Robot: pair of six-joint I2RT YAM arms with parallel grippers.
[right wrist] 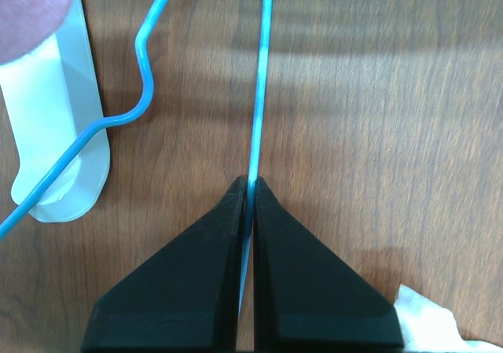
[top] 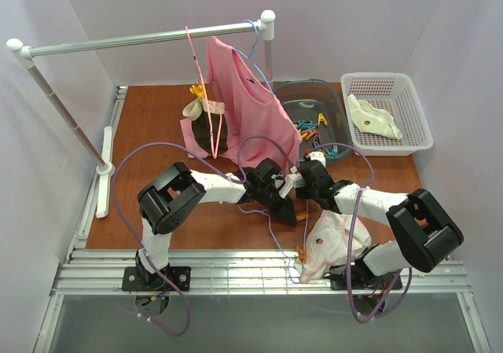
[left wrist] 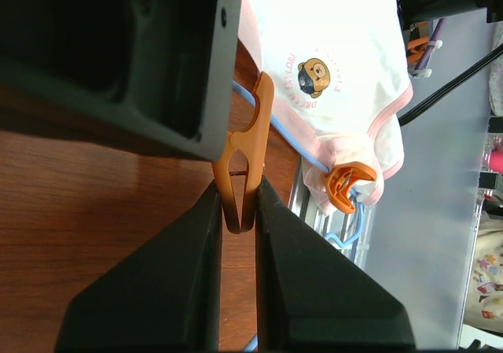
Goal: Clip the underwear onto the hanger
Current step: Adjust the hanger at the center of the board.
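Note:
The underwear (top: 334, 243) is pale pinkish-white and hangs over the table's front edge. In the left wrist view it (left wrist: 338, 62) shows a bear print. An orange clip (left wrist: 348, 186) pins its pink edge to the light-blue wire hanger (left wrist: 277, 135). My left gripper (left wrist: 238, 192) is shut on the handles of a second orange clip (left wrist: 244, 145), whose mouth sits at the blue wire beside the underwear's edge. In the top view this gripper (top: 297, 211) is at mid table. My right gripper (right wrist: 249, 182) is shut on a straight run of the hanger (right wrist: 260, 93), and it (top: 314, 164) is just behind the left one.
A rail (top: 149, 40) at the back carries a pink top (top: 244, 101) and a pink hanger (top: 196, 70) with dark olive underwear (top: 214, 133). A teal basin (top: 310, 93) holds clips. A white basket (top: 389, 113) holds a cream garment. A pale plastic piece (right wrist: 59, 133) lies by the hanger's bend.

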